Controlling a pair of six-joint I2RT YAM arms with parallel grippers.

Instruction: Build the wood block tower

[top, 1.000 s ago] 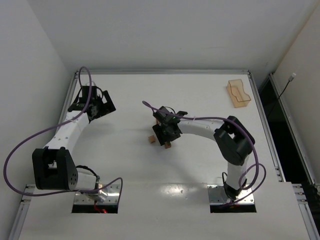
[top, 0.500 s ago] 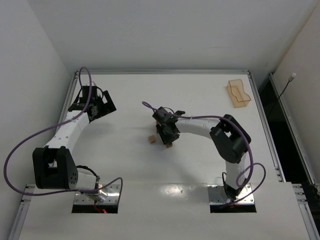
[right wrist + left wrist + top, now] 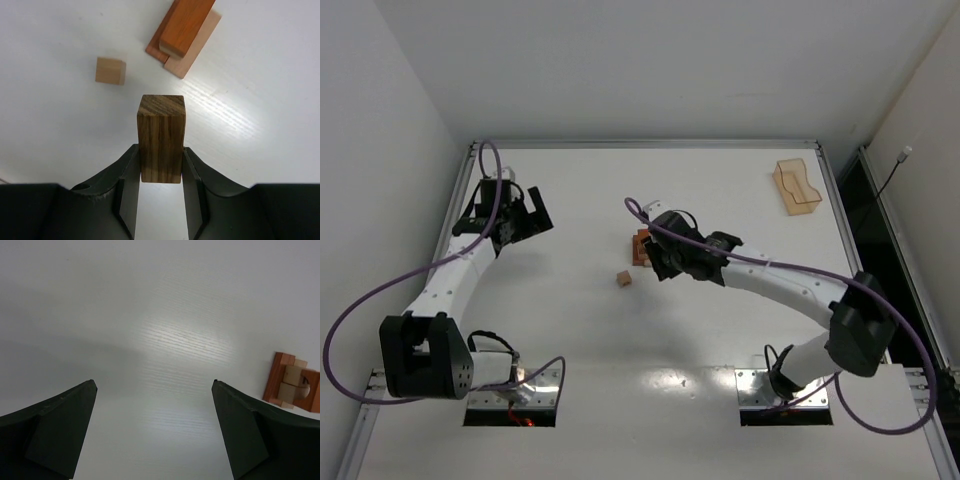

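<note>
My right gripper [image 3: 160, 150] is shut on a dark brown wood bar [image 3: 161, 137] and holds it upright above the table. Ahead of it, a reddish-orange bar lies on a tan block in a small stack [image 3: 186, 30]. A loose tan cube [image 3: 110, 70] sits to the stack's left. In the top view the right gripper [image 3: 658, 262] is just right of the stack [image 3: 641, 247], and the cube [image 3: 623, 279] lies near-left of it. My left gripper [image 3: 525, 215] is open and empty at the far left. Its wrist view [image 3: 154, 385] shows the stack [image 3: 295, 382] at the right edge.
A translucent orange plastic tray [image 3: 797, 187] stands at the back right of the table. The table's raised rim [image 3: 650, 145] runs along the far edge. A purple cable loops off each arm.
My right gripper has risen and moved right and back with the dark bar, and its arm now stretches out lower. The stack has come into view. The left arm has barely shifted.
</note>
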